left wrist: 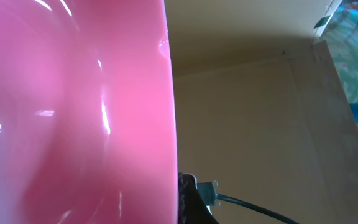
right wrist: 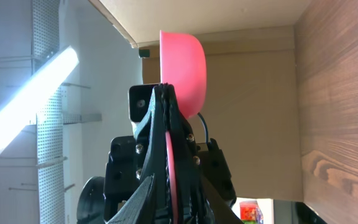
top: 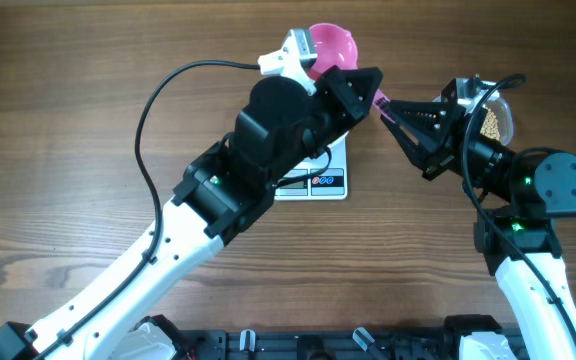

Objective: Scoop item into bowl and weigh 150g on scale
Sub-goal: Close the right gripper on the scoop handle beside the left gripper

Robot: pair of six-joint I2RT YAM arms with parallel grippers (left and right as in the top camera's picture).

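**Q:** Right pincer (top: 393, 112): what state?

**A:** I read it as partly open around the thin handle of the pink scoop (top: 330, 48). In my right wrist view the handle stands edge-on between the fingers (right wrist: 143, 112). The scoop's cup sits just past the fingertips.

**Q:** Left pincer (top: 373, 80)?

**A:** Closed. Its tip meets the right pincer's tip, right over the handle. I cannot tell whether it pinches the handle. In its own wrist view the pink cup fills the left half, very close.

**Q:** The beans (top: 490, 122)?

**A:** Behind the right pincer, beside its wrist, in a round container (top: 508, 105) partly hidden by the arm.

**Q:** The scale (top: 323, 183)?

**A:** On the wooden table (top: 68, 100), below and behind the left pincer. The left arm covers most of it, and only the display edge shows.
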